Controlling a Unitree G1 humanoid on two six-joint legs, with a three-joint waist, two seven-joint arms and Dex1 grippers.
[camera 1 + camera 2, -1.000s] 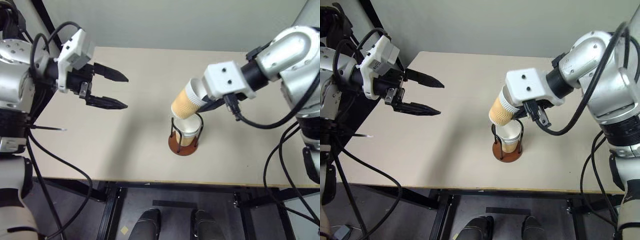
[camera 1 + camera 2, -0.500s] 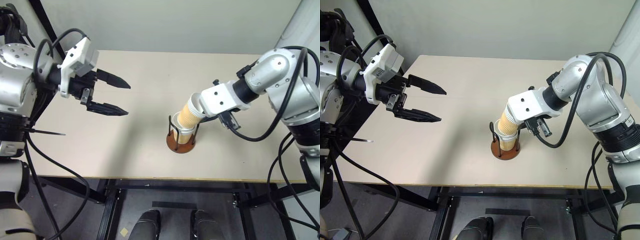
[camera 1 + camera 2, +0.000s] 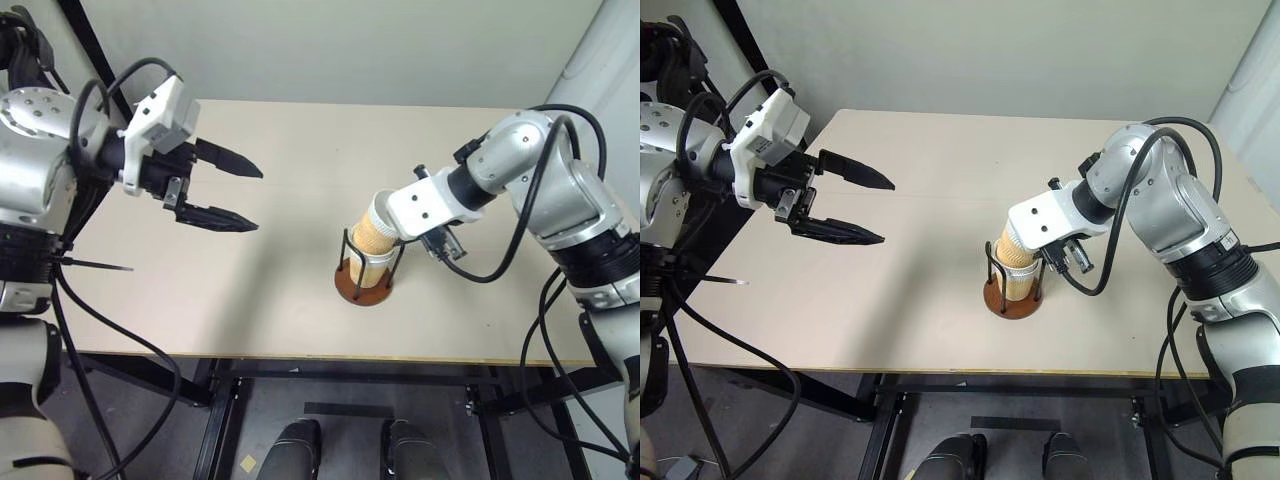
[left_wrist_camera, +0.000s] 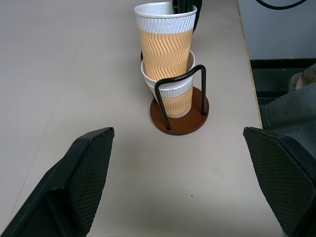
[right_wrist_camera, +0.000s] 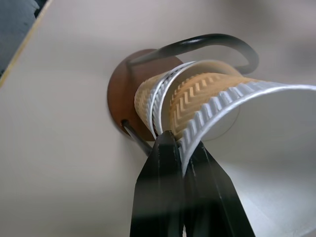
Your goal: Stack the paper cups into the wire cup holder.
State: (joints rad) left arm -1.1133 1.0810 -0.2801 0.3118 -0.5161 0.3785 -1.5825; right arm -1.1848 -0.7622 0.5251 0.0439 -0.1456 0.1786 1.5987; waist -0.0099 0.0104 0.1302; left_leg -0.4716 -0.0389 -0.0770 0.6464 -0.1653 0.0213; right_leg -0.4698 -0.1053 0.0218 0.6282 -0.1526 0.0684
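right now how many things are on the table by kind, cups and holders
paper cups: 3, the upper cup nested partway into the two lower cups, its rim pinched by the right pincer
wire cup holder: 1, with the two lower cups standing in it
total: 4

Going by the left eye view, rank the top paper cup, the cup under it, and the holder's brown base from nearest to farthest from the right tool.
1. Top paper cup: its rim is pinched in the right tool.
2. Lower paper cup: just beneath, seated inside the wire loops.
3. Holder's brown base: lowest, flat on the table.
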